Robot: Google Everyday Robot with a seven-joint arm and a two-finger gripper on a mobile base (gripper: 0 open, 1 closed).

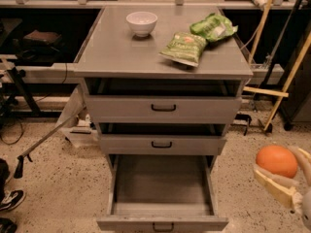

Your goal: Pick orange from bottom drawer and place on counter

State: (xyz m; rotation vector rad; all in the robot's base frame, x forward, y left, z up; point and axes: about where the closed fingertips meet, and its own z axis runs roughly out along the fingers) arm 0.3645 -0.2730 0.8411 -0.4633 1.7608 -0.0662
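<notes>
Nearest the camera, the bottom drawer (163, 186) is pulled well out of the cabinet, its grey floor in plain sight and its small black handle on the front panel at the lower edge of the view. To the right of it, at the lower right corner, is the hand (279, 165) — its two pale fingers (275, 189) are clamped on the orange (276, 160), one beneath the fruit and one at its right side. The orange hangs over the speckled floor (53, 183), outside the drawer and apart from its right wall, lower in the view than the counter.

Above the open drawer, the middle drawer (162, 144) and the top drawer (163, 108) each show a black handle; both stand slightly out from the cabinet face, with a dark gap over each.

Farther back lies the counter (116, 52), flat and grey. On its right part are two green crisp bags — one (184, 47) nearer the front edge, the other (214, 27) behind it and touching it. A white bowl (142, 23) sits upright toward the back left, apart from the bags.
</notes>
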